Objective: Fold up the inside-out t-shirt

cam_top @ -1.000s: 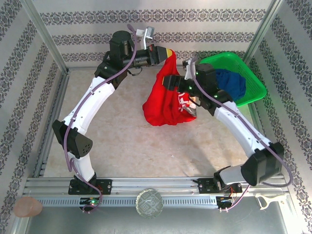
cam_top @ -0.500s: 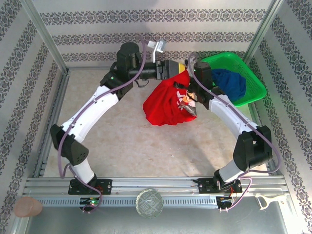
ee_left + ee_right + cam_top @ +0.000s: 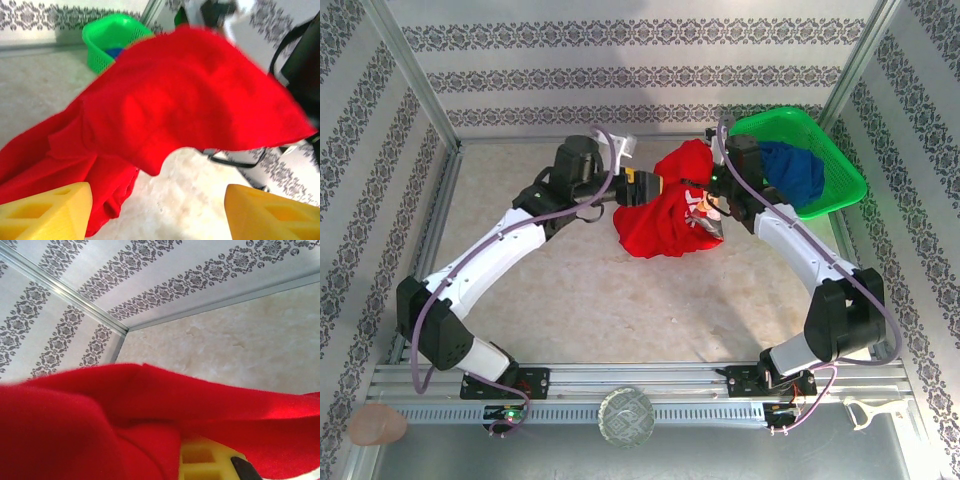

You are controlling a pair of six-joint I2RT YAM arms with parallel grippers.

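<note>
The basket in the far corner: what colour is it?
The basket is bright green, clearest in the top external view.

i see a green basket [image 3: 845, 182] at the far right corner of the pale marbled table [image 3: 570, 290], with a dark blue garment [image 3: 795, 170] bundled inside it. a round patterned dish [image 3: 626, 417] sits on the near rail [image 3: 650, 380], and a pinkish lump [image 3: 377, 425] lies off to the left.

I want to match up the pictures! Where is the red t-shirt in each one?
Top external: red t-shirt bunched at the far middle, left of the green basket.
Left wrist: draped across the middle, above the left fingers.
Right wrist: along the bottom, over a right finger.
Shared landmark: the patterned wall.
</note>
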